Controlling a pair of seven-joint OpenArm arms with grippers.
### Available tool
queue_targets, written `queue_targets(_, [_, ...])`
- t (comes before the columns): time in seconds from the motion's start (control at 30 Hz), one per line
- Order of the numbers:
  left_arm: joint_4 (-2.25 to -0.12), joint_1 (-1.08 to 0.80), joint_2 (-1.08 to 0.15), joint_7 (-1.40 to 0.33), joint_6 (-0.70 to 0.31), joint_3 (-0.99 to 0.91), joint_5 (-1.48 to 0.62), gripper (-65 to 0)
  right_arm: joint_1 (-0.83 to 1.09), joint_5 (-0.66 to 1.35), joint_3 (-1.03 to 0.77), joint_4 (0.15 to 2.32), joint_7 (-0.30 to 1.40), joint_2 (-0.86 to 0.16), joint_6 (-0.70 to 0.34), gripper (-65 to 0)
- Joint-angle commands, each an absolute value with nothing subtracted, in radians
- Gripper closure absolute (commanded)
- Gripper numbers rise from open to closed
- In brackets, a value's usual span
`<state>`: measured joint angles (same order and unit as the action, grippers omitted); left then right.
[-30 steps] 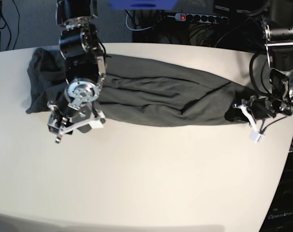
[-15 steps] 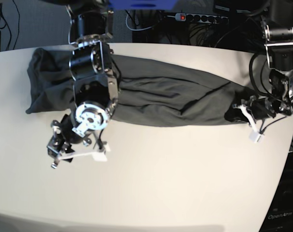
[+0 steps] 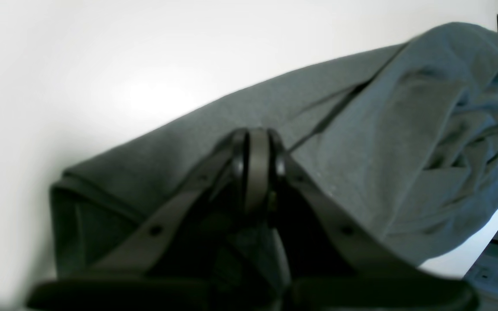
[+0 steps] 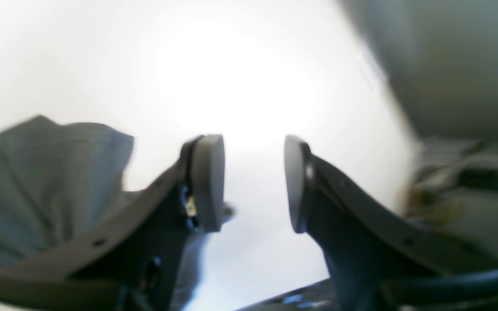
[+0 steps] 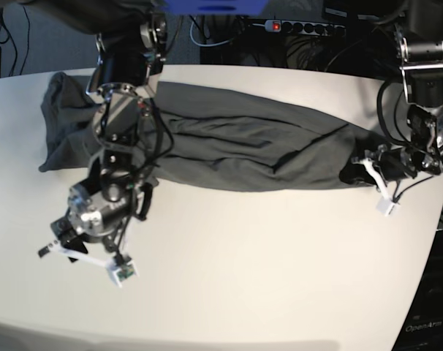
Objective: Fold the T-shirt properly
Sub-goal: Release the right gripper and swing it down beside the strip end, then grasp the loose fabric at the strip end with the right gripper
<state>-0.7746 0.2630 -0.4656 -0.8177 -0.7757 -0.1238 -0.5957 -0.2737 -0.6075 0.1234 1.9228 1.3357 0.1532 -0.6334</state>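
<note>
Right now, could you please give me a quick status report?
Left hand shut on T-shirt end. Right hand open, empty, off the cloth. Nothing in the way.

The dark olive-grey T-shirt [image 5: 236, 146] lies crumpled lengthwise across the table's far side.

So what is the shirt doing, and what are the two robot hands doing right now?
T-shirt: folded into a long, wrinkled band lying flat across the table.
Left end effector: shut on the T-shirt's end, low at the table.
Right end effector: open, holding nothing, over bare table in front of the shirt.
Power strip behind the table: red switch lit.
</note>
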Motion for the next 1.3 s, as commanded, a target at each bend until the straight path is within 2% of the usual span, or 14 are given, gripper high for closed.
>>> queue_targets(0.0, [-0.734, 0.203, -0.458, -1.038, -0.693, -0.104, -0.326, -2.2, -0.295, -0.559, 0.077, 1.936, 1.359, 0.157, -0.630, -23.8])
queue_targets(0.17, [-0.734, 0.203, -0.458, -1.036, -0.693, -0.105, -0.326, -2.2, -0.297, -0.286, -0.180, 1.931, 1.362, 0.157, -0.570, -23.9])
queue_targets(0.3, [-0.734, 0.205, -0.456, -1.036, -0.693, -0.105, -0.326, -2.2, -0.288, -0.213, -0.259, 1.917, 1.365, 0.157, -0.536, -23.9])
queue_targets(0.47, [-0.734, 0.205, -0.441, -1.038, -0.693, -0.105, -0.326, -2.2, -0.239, -0.096, -0.262, 1.882, 1.396, 0.157, -0.484, -24.1])
queue_targets(0.73, [-0.734, 0.205, -0.438, -1.038, -0.691, -0.102, -0.326, -2.2, -0.160, 0.068, -0.262, 1.882, 1.396, 0.157, -0.486, -24.2])
queue_targets(0.93, [-0.734, 0.205, -0.438, -1.036, -0.691, -0.104, -0.326, -2.2, -0.137, 0.182, -0.255, 1.805, 1.396, 0.157, -0.486, -36.1])
queue_targets(1.27, [-0.734, 0.203, -0.438, -1.036, -0.691, -0.102, -0.326, -2.2, -0.136, 0.197, -0.211, 1.722, 1.371, 0.151, -0.509, -36.6])
